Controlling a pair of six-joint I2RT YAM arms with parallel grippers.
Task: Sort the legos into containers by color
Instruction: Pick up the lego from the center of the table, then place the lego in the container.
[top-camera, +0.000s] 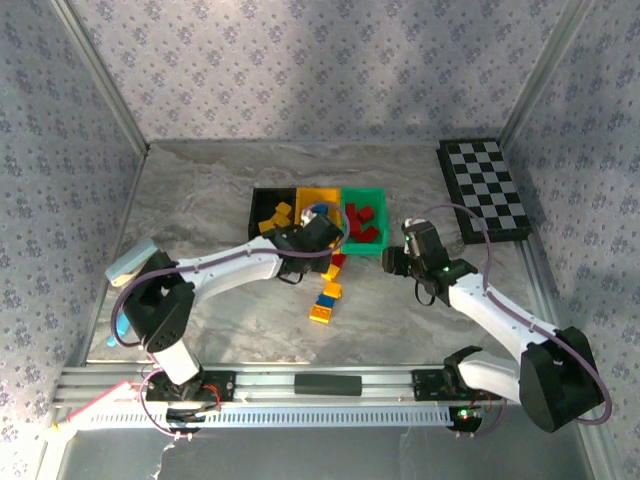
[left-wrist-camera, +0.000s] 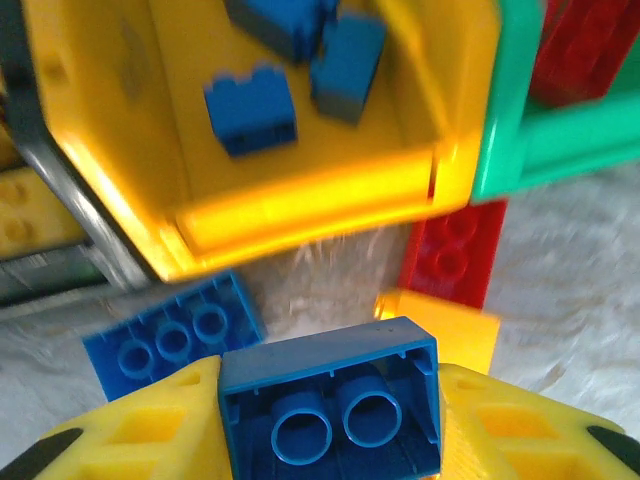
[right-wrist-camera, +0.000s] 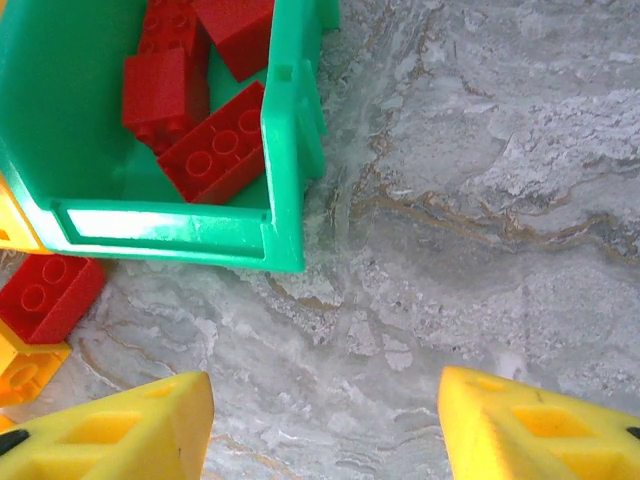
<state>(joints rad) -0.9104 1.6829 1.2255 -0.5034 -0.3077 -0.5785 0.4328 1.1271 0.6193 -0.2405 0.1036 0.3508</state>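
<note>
My left gripper (left-wrist-camera: 330, 425) is shut on a blue lego (left-wrist-camera: 320, 362), held hollow side up just in front of the yellow container (left-wrist-camera: 300, 205), which holds blue legos (left-wrist-camera: 250, 108). On the table beside it lie a blue lego (left-wrist-camera: 172, 335), a red one (left-wrist-camera: 455, 250) and a yellow one (left-wrist-camera: 455, 328). From above, the left gripper (top-camera: 318, 237) sits at the front of the black (top-camera: 262, 203), yellow (top-camera: 318, 192) and green (top-camera: 365, 191) containers. My right gripper (right-wrist-camera: 325, 420) is open and empty over bare table, right of the green container (right-wrist-camera: 180, 225) with its red legos (right-wrist-camera: 215, 150).
Loose yellow and blue legos (top-camera: 325, 300) lie in front of the containers, with a red one (right-wrist-camera: 45, 295) at the green container's corner. A chequered board (top-camera: 485, 190) lies at the back right. Patterned walls enclose the table on three sides.
</note>
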